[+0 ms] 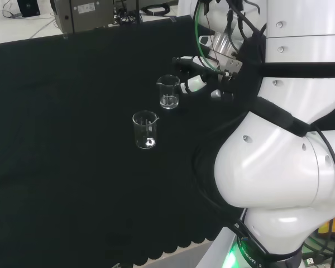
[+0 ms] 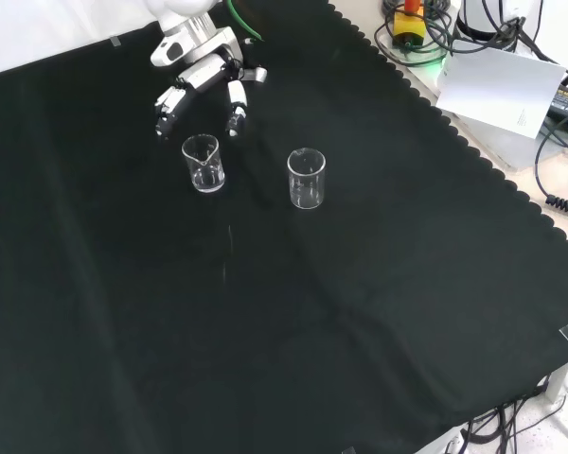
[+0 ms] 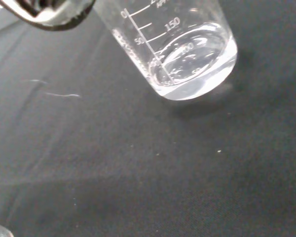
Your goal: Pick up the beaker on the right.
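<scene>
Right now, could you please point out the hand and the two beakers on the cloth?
hand (image 2: 197, 74): front view, on its palm.
beaker nearest the hand (image 2: 204, 165): front view, on its glass wall.
other beaker (image 2: 306, 180): front view, on its glass wall.

Head view behind arm, front view opposite, wrist view close, sharing black cloth (image 2: 360, 312).

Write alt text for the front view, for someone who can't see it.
A black and white robot hand reaches in from the top of the view, fingers spread open just behind a clear glass beaker without touching it. A second clear beaker stands upright to its right on the black cloth; both look empty.
</scene>
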{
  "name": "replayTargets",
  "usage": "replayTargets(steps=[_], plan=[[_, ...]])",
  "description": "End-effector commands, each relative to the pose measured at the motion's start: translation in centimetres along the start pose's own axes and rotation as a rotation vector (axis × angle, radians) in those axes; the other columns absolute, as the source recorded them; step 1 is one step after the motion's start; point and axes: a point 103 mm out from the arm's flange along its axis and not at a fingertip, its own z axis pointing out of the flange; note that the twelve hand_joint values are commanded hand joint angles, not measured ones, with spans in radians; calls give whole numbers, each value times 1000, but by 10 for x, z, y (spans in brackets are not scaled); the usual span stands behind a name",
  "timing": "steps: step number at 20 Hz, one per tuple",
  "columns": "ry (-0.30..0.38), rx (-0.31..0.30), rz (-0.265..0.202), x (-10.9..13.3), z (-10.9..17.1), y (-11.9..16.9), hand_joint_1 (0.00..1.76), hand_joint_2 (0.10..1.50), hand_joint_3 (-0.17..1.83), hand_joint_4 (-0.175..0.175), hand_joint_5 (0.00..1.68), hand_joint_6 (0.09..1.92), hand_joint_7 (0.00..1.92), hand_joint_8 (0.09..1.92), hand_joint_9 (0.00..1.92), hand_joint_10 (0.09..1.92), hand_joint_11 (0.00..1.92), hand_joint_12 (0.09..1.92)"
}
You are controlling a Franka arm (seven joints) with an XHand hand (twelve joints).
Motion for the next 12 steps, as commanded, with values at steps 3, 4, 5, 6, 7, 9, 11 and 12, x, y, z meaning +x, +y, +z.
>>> replayTargets(steps=[3, 4, 5, 6, 7, 9, 11, 12], plan=[[84, -46, -104, -5, 18, 10, 841, 534, 626, -35, 302, 87, 223, 671, 346, 645, 40, 1407], [88, -46, -110, -5, 20, 12, 843, 532, 630, -36, 303, 87, 225, 673, 350, 644, 42, 1406], [97, -48, -115, -6, 21, 14, 844, 530, 632, -36, 306, 87, 221, 672, 351, 643, 44, 1405], [107, -51, -117, -6, 22, 16, 845, 528, 634, -35, 309, 87, 214, 670, 350, 641, 45, 1404], [124, -59, -119, -8, 24, 18, 845, 527, 636, -34, 312, 87, 207, 668, 347, 639, 45, 1402], [145, -66, -121, -10, 26, 22, 845, 524, 639, -33, 319, 87, 196, 665, 344, 636, 43, 1400], [156, -68, -123, -11, 28, 26, 844, 522, 641, -32, 328, 87, 191, 664, 344, 634, 44, 1398], [164, -71, -124, -12, 29, 27, 843, 522, 642, -32, 334, 87, 191, 665, 347, 635, 46, 1398]])
